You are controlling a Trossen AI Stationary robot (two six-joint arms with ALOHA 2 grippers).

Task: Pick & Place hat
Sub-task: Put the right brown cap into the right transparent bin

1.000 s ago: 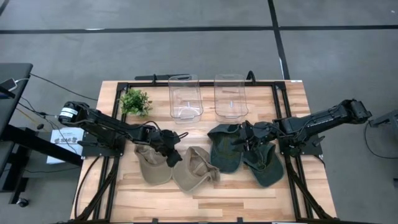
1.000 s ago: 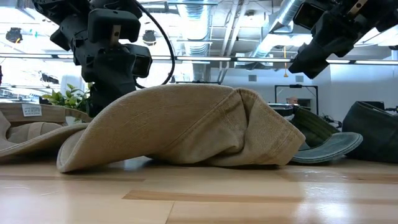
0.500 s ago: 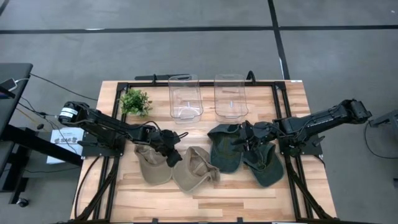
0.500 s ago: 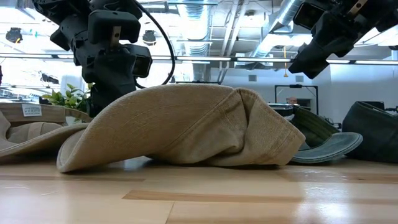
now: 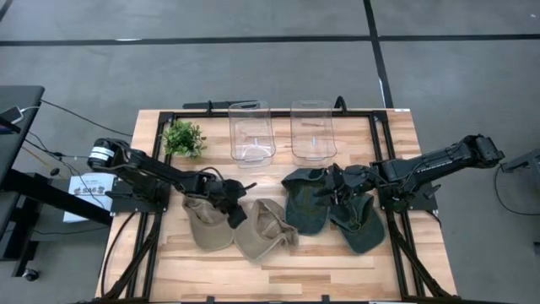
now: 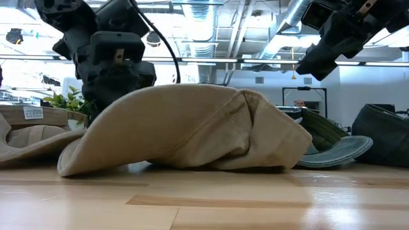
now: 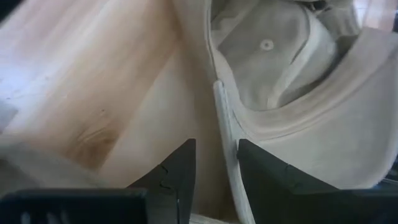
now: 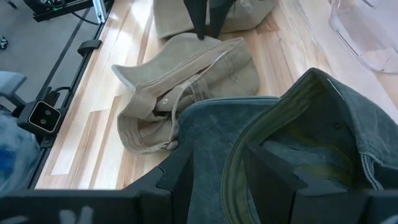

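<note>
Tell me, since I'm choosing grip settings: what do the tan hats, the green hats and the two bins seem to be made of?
The tan hats look like soft matte cotton canvas: visible weave, stitched seams and limp folds. The green hats seem a similar cloth, matte, with stitched brim edges. The two bins look like rigid clear plastic, glossy; the wooden table shows through them.
</note>
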